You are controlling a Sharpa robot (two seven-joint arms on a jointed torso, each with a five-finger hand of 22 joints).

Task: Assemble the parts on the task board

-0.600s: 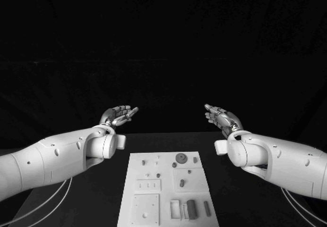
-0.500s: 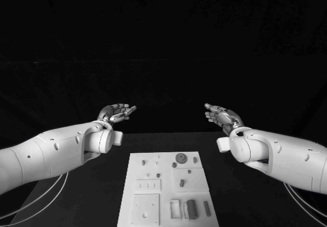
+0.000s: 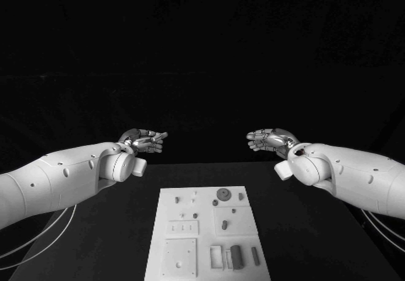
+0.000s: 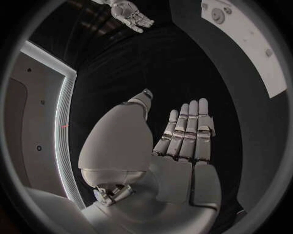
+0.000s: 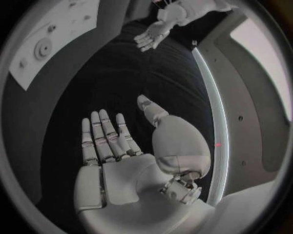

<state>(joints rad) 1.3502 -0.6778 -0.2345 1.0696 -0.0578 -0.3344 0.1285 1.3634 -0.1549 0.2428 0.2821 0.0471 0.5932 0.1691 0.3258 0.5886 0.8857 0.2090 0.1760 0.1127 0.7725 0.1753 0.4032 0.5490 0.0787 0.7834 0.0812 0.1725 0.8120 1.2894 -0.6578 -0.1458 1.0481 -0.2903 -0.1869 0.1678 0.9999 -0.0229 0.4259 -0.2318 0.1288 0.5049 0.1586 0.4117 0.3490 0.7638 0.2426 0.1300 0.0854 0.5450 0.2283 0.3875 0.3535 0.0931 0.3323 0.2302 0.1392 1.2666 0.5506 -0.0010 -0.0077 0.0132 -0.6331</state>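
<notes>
The white task board point(image 3: 206, 202) lies lengthwise in the middle of the black table. On it are a round gear-like part point(image 3: 223, 195), a small upright part point(image 3: 225, 225) and several grey bars point(image 3: 236, 257) at its near right corner. My left hand point(image 3: 143, 141) and right hand point(image 3: 271, 140) hover high beyond the board's far end, well apart and clear of it. Both hold nothing. In its wrist view my left hand point(image 4: 183, 141) has straight fingers and a bare palm, as does my right hand point(image 5: 119, 146) in its own. The board point(image 4: 244, 29) point(image 5: 49, 39) lies off to the side in both wrist views.
Black tabletop point(image 3: 110, 234) runs along both long sides of the board. White cables point(image 3: 34, 249) hang under my left arm, and more point(image 3: 376, 225) under the right. Each wrist view shows the other hand far off: right hand point(image 4: 131, 12), left hand point(image 5: 153, 34).
Both forearms have rolled and swung slightly outward; the hands sit a little lower, and the left hand has drifted left. The board and its parts have not moved.
</notes>
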